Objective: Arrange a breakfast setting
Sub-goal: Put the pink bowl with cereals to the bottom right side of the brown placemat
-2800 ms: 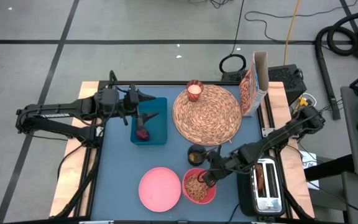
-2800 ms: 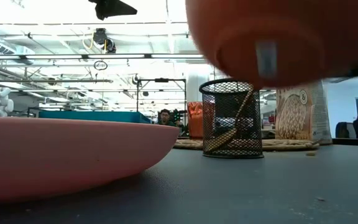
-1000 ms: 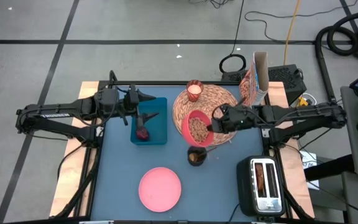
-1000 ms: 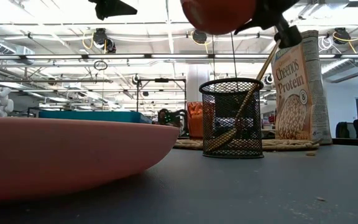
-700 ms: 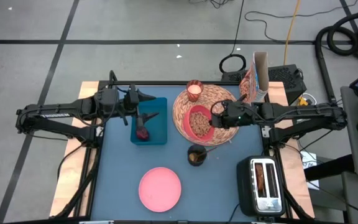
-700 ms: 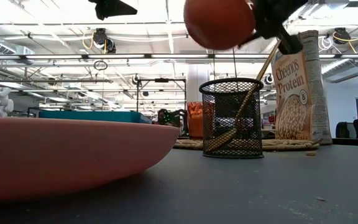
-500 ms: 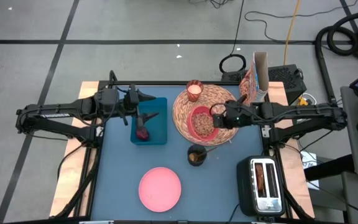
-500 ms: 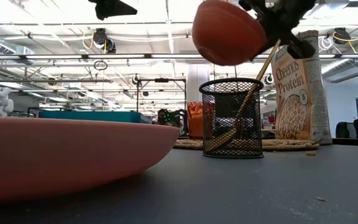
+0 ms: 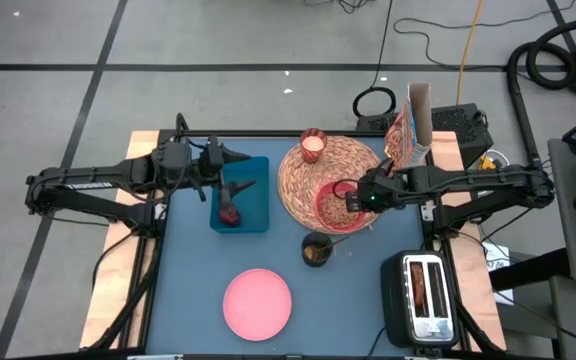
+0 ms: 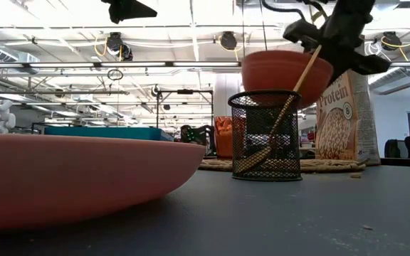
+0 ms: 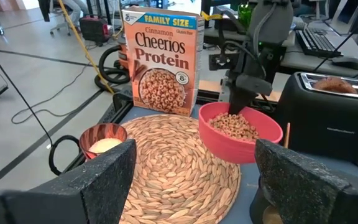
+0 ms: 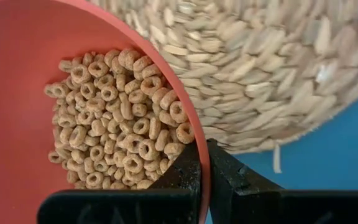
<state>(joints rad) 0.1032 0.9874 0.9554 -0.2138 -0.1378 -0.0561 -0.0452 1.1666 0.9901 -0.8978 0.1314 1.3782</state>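
Over the woven placemat (image 9: 332, 182), the right gripper (image 9: 353, 199) is pinching the rim of the coral-red bowl (image 9: 333, 204) with its fingers clamped tight — the bowl is hanging level, mouth up, full of cereal rings. Half a second ago it was tilting; now it is held upright, lower, nearer the mat's edge — beside the mesh cup (image 9: 316, 249). The left gripper (image 9: 230, 160) is waiting with fingers spread, holding nothing, above the teal tray (image 9: 258, 205).

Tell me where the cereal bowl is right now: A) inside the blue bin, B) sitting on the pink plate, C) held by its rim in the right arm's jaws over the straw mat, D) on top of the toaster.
C: the right gripper pinches the rim of the bowl above the straw mat.
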